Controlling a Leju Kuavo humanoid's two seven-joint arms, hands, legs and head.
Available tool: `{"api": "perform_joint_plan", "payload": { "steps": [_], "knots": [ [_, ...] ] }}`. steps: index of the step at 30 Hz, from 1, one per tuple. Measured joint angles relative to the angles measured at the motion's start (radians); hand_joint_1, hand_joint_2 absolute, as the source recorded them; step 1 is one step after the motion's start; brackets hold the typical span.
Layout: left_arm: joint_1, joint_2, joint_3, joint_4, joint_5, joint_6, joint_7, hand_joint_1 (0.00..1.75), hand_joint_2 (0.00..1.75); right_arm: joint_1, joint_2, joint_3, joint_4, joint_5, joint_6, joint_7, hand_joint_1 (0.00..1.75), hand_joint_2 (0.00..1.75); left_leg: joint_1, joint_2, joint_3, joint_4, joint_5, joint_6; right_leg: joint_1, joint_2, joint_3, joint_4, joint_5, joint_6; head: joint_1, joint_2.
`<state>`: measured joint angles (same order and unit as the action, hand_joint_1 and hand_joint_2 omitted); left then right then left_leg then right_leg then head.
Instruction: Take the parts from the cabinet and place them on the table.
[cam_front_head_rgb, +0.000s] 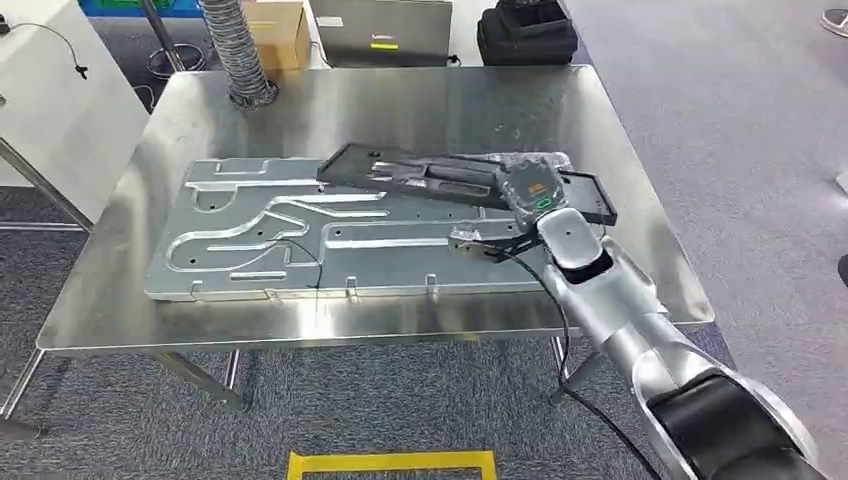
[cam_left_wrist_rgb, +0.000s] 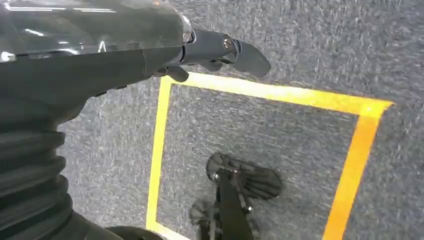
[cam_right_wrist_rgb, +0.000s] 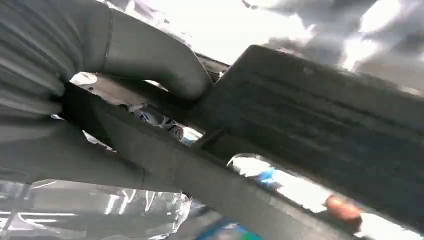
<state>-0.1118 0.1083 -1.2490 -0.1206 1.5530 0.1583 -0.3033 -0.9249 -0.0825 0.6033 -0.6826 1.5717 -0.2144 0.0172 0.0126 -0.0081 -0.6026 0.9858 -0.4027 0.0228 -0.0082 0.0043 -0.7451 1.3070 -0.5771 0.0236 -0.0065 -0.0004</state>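
While right robot hand (cam_front_head_rgb: 533, 190) grips black part (cam_front_head_rgb: 420, 175) above silver panel (cam_front_head_rgb: 330, 235), left robot hand (cam_left_wrist_rgb: 220, 52) hangs released.

One black part (cam_front_head_rgb: 470, 180), one metal plate (cam_front_head_rgb: 330, 235), one table (cam_front_head_rgb: 400, 105).

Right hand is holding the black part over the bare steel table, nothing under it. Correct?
Not quite. The right hand does hold the black part, but the head view shows it lying over a large silver metal panel that rests on the steel table, not over bare tabletop.
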Motion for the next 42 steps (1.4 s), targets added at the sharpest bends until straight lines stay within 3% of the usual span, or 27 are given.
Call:
{"api": "perform_joint_plan", "payload": {
  "steps": [1, 2, 4, 5, 6, 9, 11, 12, 15, 16, 17, 18, 19, 20, 21, 24, 26, 28, 30, 31, 32, 33, 35, 36, 39, 40, 42],
  "knots": [
    [0.003, 0.000, -0.002, 0.000, 0.001, 0.000, -0.002, 0.00, 1.75, -0.012, 0.019, 0.029, 0.047, 0.000, 0.000, -0.003, 1.75, 1.75, 0.001, -0.001, 0.001, 0.002, -0.003, -0.001, -0.004, 0.000, -0.019, 0.021, 0.008, 0.002, 0.000, 0.000],
    [0.003, 0.000, -0.003, 0.000, 0.001, 0.000, -0.005, 0.00, 1.75, -0.023, 0.038, 0.057, 0.082, 0.000, 0.001, -0.003, 1.75, 1.75, 0.001, -0.002, 0.002, 0.004, -0.006, -0.004, -0.007, -0.001, -0.010, -0.011, 0.042, 0.004, 0.000, 0.000],
    [0.002, 0.000, -0.007, 0.000, 0.001, -0.002, -0.012, 0.00, 1.75, -0.047, 0.062, 0.094, 0.124, 0.000, 0.002, -0.008, 1.75, 1.75, 0.003, -0.003, 0.005, 0.015, -0.017, -0.012, -0.012, -0.003, 0.062, -0.181, 0.142, 0.005, 0.000, 0.000],
    [0.002, 0.000, -0.011, 0.000, 0.000, -0.003, -0.015, 0.00, 1.75, -0.055, 0.073, 0.105, 0.139, 0.000, 0.002, -0.011, 1.75, 1.75, 0.003, -0.004, 0.005, 0.021, -0.024, -0.017, -0.014, -0.004, 0.097, -0.261, 0.176, 0.004, 0.000, 0.000],
    [0.001, 0.001, -0.014, 0.000, 0.000, -0.003, -0.016, 0.00, 1.75, -0.067, 0.080, 0.114, 0.152, 0.000, 0.002, -0.012, 1.75, 1.75, -0.003, -0.006, 0.000, 0.027, -0.029, -0.025, -0.008, -0.004, 0.108, -0.278, 0.157, 0.002, 0.000, 0.000],
    [0.002, 0.002, -0.026, 0.000, -0.002, -0.013, -0.030, 0.00, 1.75, -0.099, 0.111, 0.158, 0.221, -0.002, 0.003, -0.031, 1.75, 1.75, 0.001, -0.005, 0.001, 0.023, -0.028, -0.039, -0.001, 0.001, 0.104, -0.280, 0.157, -0.017, 0.000, 0.000],
    [0.001, 0.001, -0.028, 0.000, -0.003, -0.018, -0.042, 0.00, 1.75, -0.101, 0.120, 0.168, 0.237, -0.006, 0.001, -0.042, 1.75, 1.75, 0.005, -0.002, 0.001, 0.033, -0.041, -0.051, -0.007, -0.001, 0.116, -0.294, 0.161, -0.033, 0.000, 0.000],
    [0.001, 0.001, -0.031, 0.000, -0.004, -0.021, -0.053, 0.00, 1.75, -0.103, 0.127, 0.171, 0.249, -0.009, -0.003, -0.051, 0.00, 0.00, 0.005, 0.001, -0.014, 0.073, -0.068, -0.053, -0.007, -0.002, 0.120, -0.296, 0.160, -0.041, 0.000, 0.000],
    [0.001, 0.003, -0.042, 0.000, -0.003, -0.021, -0.072, 0.00, 1.75, -0.092, 0.139, 0.180, 0.282, -0.016, -0.028, -0.068, 0.00, 0.00, 0.006, 0.001, -0.125, 0.300, -0.165, -0.060, -0.002, -0.002, 0.125, -0.296, 0.156, -0.048, 0.000, 0.000],
    [0.002, 0.003, -0.044, 0.000, -0.002, -0.017, -0.075, 0.00, 1.75, -0.083, 0.140, 0.183, 0.289, -0.025, -0.037, -0.073, 0.00, 0.00, 0.006, 0.001, -0.150, 0.341, -0.170, -0.061, -0.001, -0.002, 0.125, -0.295, 0.155, -0.049, 0.000, 0.000],
    [0.003, 0.003, -0.046, 0.000, -0.001, -0.009, -0.078, 0.00, 1.75, -0.073, 0.141, 0.184, 0.293, -0.036, -0.050, -0.077, 0.00, 0.00, 0.006, 0.001, -0.148, 0.328, -0.148, -0.059, 0.001, -0.001, 0.127, -0.295, 0.154, -0.049, 0.000, 0.000],
    [0.003, 0.003, -0.048, 0.000, 0.000, -0.001, -0.078, 0.00, 1.75, -0.067, 0.141, 0.184, 0.298, -0.046, -0.071, -0.079, 0.00, 0.00, 0.006, 0.001, -0.122, 0.268, -0.109, -0.057, 0.002, 0.000, 0.129, -0.294, 0.152, -0.048, 0.000, 0.000],
    [0.003, 0.004, -0.049, 0.000, 0.000, 0.005, -0.078, 0.00, 0.00, -0.065, 0.142, 0.184, 0.300, -0.056, -0.090, -0.084, 0.00, 0.00, 0.006, 0.001, -0.078, 0.177, -0.060, -0.052, 0.002, 0.001, 0.132, -0.293, 0.150, -0.046, 0.000, 0.000],
    [0.002, 0.005, -0.051, 0.000, 0.001, 0.011, -0.079, 0.00, 0.00, -0.064, 0.144, 0.183, 0.303, -0.069, -0.114, -0.088, 0.00, 0.00, 0.006, 0.001, -0.030, 0.082, -0.018, -0.046, 0.002, 0.002, 0.135, -0.292, 0.148, -0.044, 0.000, 0.000],
    [0.002, 0.005, -0.051, 0.000, 0.001, 0.016, -0.081, 0.00, 0.00, -0.064, 0.145, 0.182, 0.305, -0.082, -0.128, -0.096, 0.00, 0.00, 0.002, 0.001, -0.006, 0.036, -0.024, -0.041, 0.007, 0.003, 0.135, -0.290, 0.145, -0.039, 0.000, 0.000],
    [0.002, 0.005, -0.055, 0.000, 0.001, 0.024, -0.086, 0.00, 0.00, -0.056, 0.151, 0.163, 0.308, -0.128, -0.157, -0.136, 0.00, 0.00, -0.004, 0.000, -0.003, 0.029, -0.024, -0.031, 0.006, 0.006, 0.135, -0.293, 0.147, -0.023, 0.000, 0.000],
    [0.002, 0.005, -0.057, 0.000, 0.002, 0.024, -0.087, 0.00, 0.00, -0.053, 0.158, 0.143, 0.308, -0.169, -0.169, -0.171, 0.00, 0.00, 0.006, 0.002, 0.003, 0.015, -0.014, -0.017, 0.005, 0.005, 0.134, -0.289, 0.140, -0.010, 0.000, 0.000],
    [0.001, 0.005, -0.060, 0.000, 0.002, 0.025, -0.088, 0.00, 0.00, -0.054, 0.162, 0.123, 0.308, -0.195, -0.179, -0.192, 0.00, 0.00, 0.005, 0.003, 0.003, 0.013, -0.012, -0.010, 0.004, 0.003, 0.096, -0.200, 0.079, -0.004, 0.000, 0.000],
    [0.002, 0.005, -0.061, 0.000, 0.003, 0.030, -0.091, 0.00, 0.00, -0.038, 0.171, 0.089, 0.302, -0.307, -0.188, -0.286, 0.00, 0.00, 0.004, 0.003, 0.003, 0.013, -0.014, -0.007, 0.002, 0.003, 0.018, -0.030, 0.004, 0.001, 0.000, 0.000],
    [0.002, 0.005, -0.061, 0.000, 0.003, 0.030, -0.091, 0.00, 0.00, -0.024, 0.176, 0.055, 0.290, -0.392, -0.188, -0.358, 0.00, 0.00, 0.004, 0.002, 0.003, 0.013, -0.014, -0.007, 0.001, 0.002, -0.007, 0.022, -0.007, 0.003, 0.000, 0.000],
    [0.004, 0.005, -0.062, 0.000, 0.003, 0.030, -0.091, 0.00, 0.00, -0.011, 0.181, 0.022, 0.273, -0.474, -0.188, -0.419, 0.00, 0.00, 0.004, 0.001, 0.004, 0.014, -0.014, -0.007, -0.001, 0.002, -0.008, 0.019, 0.007, 0.003, 0.000, 0.000],
    [0.005, 0.004, -0.062, 0.000, 0.003, 0.030, -0.092, 0.00, 0.00, -0.001, 0.186, -0.012, 0.248, -0.562, -0.182, -0.478, 0.00, 0.00, 0.004, 0.001, 0.004, 0.015, -0.015, -0.008, -0.003, 0.001, 0.014, -0.029, 0.040, 0.002, 0.000, 0.000],
    [0.004, 0.002, -0.063, 0.000, 0.003, 0.029, -0.095, 0.00, 0.00, 0.018, 0.192, -0.078, 0.161, -0.750, -0.137, -0.565, 0.00, 0.00, 0.004, 0.001, 0.005, 0.022, -0.020, -0.015, -0.005, 0.000, 0.104, -0.211, 0.130, -0.002, 0.000, 0.000],
    [0.004, 0.002, -0.063, 0.000, 0.003, 0.026, -0.097, 0.00, 0.00, 0.029, 0.192, -0.111, 0.102, -0.842, -0.108, -0.576, 0.00, 0.00, 0.004, 0.001, 0.004, 0.025, -0.023, -0.019, -0.004, -0.001, 0.136, -0.282, 0.136, -0.007, 0.000, 0.000],
    [0.007, 0.002, -0.060, 0.000, 0.003, 0.006, -0.113, 0.00, 0.00, 0.087, 0.181, -0.178, -0.071, -1.093, -0.085, -0.609, 0.00, 0.00, -0.001, 0.000, 0.003, 0.025, -0.024, -0.032, 0.006, 0.000, 0.136, -0.286, 0.135, -0.018, 0.000, 0.000],
    [0.010, 0.000, -0.057, 0.000, 0.003, -0.007, -0.122, 0.00, 0.00, 0.108, 0.169, -0.207, -0.154, -1.164, -0.105, -0.613, 0.00, 0.00, 0.000, -0.001, 0.004, 0.021, -0.022, -0.038, 0.007, -0.001, 0.136, -0.287, 0.137, -0.024, 0.000, 0.000],
    [0.014, -0.003, -0.043, 0.000, 0.003, -0.021, -0.134, 0.00, 0.00, 0.150, 0.147, -0.255, -0.305, -1.156, -0.238, -0.610, 0.00, 0.00, 0.001, 0.003, -0.004, 0.044, -0.045, -0.046, -0.004, -0.005, 0.146, -0.302, 0.144, -0.038, 0.000, 0.000]
  ]
}}
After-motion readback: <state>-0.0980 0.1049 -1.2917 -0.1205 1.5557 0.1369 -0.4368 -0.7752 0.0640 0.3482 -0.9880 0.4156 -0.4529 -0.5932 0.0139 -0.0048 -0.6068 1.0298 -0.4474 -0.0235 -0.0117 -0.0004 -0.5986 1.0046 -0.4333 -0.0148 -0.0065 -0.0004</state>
